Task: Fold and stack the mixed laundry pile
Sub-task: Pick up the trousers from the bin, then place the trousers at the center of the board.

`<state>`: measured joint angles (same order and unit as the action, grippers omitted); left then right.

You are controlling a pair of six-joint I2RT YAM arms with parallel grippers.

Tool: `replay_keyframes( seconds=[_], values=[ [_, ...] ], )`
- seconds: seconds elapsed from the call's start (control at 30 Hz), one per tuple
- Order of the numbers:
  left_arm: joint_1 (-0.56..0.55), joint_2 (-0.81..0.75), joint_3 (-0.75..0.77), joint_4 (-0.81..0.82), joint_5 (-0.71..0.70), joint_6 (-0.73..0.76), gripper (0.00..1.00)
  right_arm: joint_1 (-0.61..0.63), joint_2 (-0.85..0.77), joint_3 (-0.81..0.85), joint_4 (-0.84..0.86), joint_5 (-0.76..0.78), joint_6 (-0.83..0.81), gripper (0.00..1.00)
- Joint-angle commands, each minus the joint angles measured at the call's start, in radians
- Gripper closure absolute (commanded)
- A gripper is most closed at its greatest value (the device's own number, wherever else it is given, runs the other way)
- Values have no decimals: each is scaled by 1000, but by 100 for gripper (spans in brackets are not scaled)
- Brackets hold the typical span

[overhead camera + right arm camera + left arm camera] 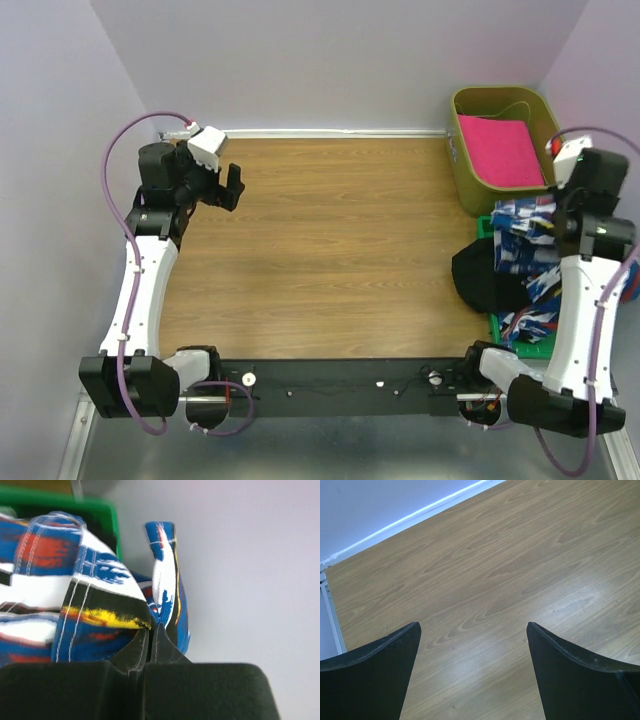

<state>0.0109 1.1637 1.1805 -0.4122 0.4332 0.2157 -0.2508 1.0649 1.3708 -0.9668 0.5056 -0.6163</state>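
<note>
Wooden table [330, 250]: a pinch happening at its right edge
The blue cloth [522, 235] is lying heaped in a green basket [520, 345], with the black garment [478, 280] touching it on the table side. The right gripper [152, 630] is clamping a fold of the blue cloth, and the left gripper [474, 626] is hovering spread wide.

Crumpled blue cloth [522, 242], black garment [478, 280] beside

There are two robot arms, the left arm [140, 290] and the right arm [575, 310]. There are two claws, the left claw [472, 627] and the right claw [150, 630]. There is one table [330, 230]. There are three cloth things: one blue cloth [525, 235], one black garment [480, 280] and one pink cloth [500, 150]. There are two boxes: one olive bin [462, 165] and one green basket [497, 322].
</note>
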Motion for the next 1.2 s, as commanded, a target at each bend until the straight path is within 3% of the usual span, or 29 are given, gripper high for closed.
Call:
replay_keyframes(
  seconds=[0.0,0.27,0.33,0.43,0.63,0.67,0.73,0.77,0.83,0.87,0.93,0.97,1.03,1.07,1.13,1.17],
  values=[
    [-5,-2,51,50,-11,-56,4,-2,33,350,-35,-188,87,99],
    [-2,25,151,47,-39,-136,4,-2,286,1012,-69,-685,280,99],
    [6,27,165,47,-37,-162,4,-2,329,1092,-15,-845,322,99],
    [23,28,180,47,-34,-205,4,-2,333,1064,219,-1026,469,99],
    [101,28,182,62,44,-292,4,-1,478,1098,767,-1300,1042,99],
    [139,28,179,67,59,-311,4,21,519,1128,813,-1306,1204,99],
    [181,30,169,70,114,-326,5,108,648,1245,797,-1259,1260,99],
    [222,36,166,69,131,-334,5,236,679,1269,748,-1231,1197,99],
    [251,42,169,50,160,-332,5,371,698,1224,625,-1134,1094,99],
    [256,48,176,38,159,-323,6,503,684,1080,614,-1086,984,99],
    [271,50,188,1,147,-286,5,653,659,939,583,-956,829,99],
    [273,44,191,-10,138,-273,5,794,653,876,577,-793,669,99],
    [282,44,197,-51,137,-220,5,892,687,746,527,-658,557,77],
    [285,47,199,-69,134,-184,5,921,737,740,480,-618,529,47],
    [288,54,206,-130,127,-95,5,921,738,644,408,-625,527,25],
    [290,62,205,-145,115,-60,5,921,716,567,425,-601,492,9]
  ],
)
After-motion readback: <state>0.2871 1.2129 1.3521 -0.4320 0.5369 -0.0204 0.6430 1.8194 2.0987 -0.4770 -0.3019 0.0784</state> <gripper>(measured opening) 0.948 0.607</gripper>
